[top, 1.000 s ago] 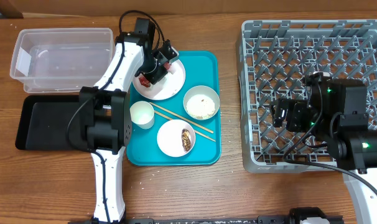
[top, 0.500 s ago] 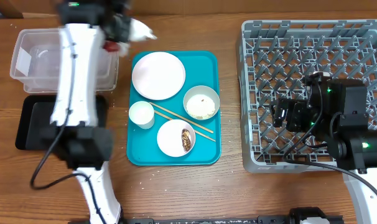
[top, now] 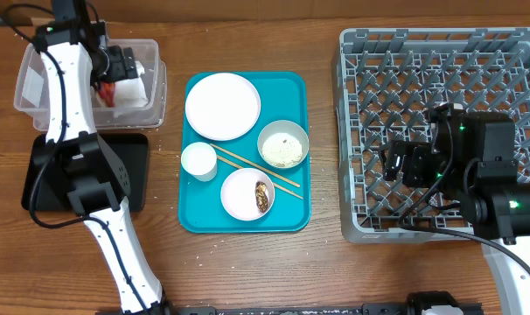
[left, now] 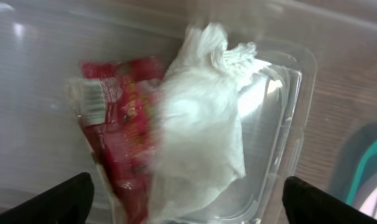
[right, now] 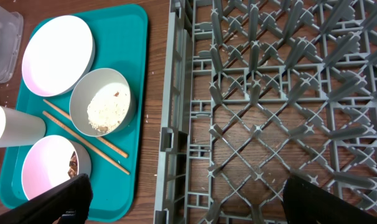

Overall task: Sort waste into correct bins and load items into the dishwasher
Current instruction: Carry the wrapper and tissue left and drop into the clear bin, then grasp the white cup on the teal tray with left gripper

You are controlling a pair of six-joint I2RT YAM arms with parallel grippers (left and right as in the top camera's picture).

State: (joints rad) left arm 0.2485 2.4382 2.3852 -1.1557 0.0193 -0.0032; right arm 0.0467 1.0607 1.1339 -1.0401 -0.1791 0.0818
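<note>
My left gripper (top: 123, 65) hangs open over the clear tub (top: 156, 54), one of the two bins. Below it in the tub are the red wrapper (left: 114, 118) and the white napkin (left: 201, 124), both free of the fingers (left: 70, 199). The black tray (top: 36, 188) lies in front of the tub. On the teal tray (top: 291, 214) are a plate (top: 222, 106), a bowl of rice (top: 283, 144), a cup (top: 198, 161), a bowl with a brown scrap (top: 246, 193) and the chopsticks (top: 256, 168). My right gripper (top: 403, 163) is open, holding nothing, above the grey dish rack (top: 440, 61).
The left arm stretches from the table's front edge across the black tray to the tub. The right wrist view shows the rack's near wall (right: 176, 124) beside the teal tray's edge (right: 139, 93), with bare wood between them.
The left arm swung from the plate on the teal tray to over the clear tub and opened. The wrapper and napkin left its fingers and are now in the tub. Right arm unmoved.
</note>
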